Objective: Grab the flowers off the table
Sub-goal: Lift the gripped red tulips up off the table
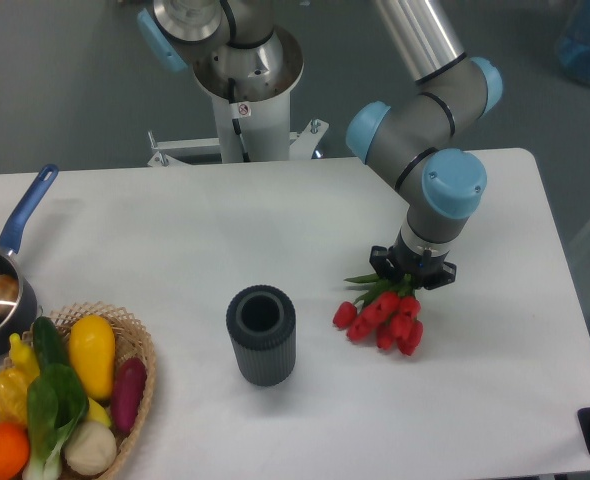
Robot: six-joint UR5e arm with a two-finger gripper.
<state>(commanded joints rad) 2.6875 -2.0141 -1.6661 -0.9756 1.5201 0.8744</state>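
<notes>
The flowers point(383, 320), a small bunch of red tulip buds with green stems and leaves, lie on the white table point(175, 230) right of centre, buds pointing toward the front. My gripper point(412, 274) points down over the stem end of the bunch. Its fingers are drawn in around the green stems, shut on them. The wrist body hides the fingertips and the stem ends. The buds still look low, at or just above the tabletop.
A dark ribbed cylinder point(261, 334) stands upright left of the flowers. At the front left a wicker basket point(135, 345) holds vegetables and fruit. A blue-handled pot point(0, 290) sits at the left edge. The robot base point(243, 90) rises behind the table.
</notes>
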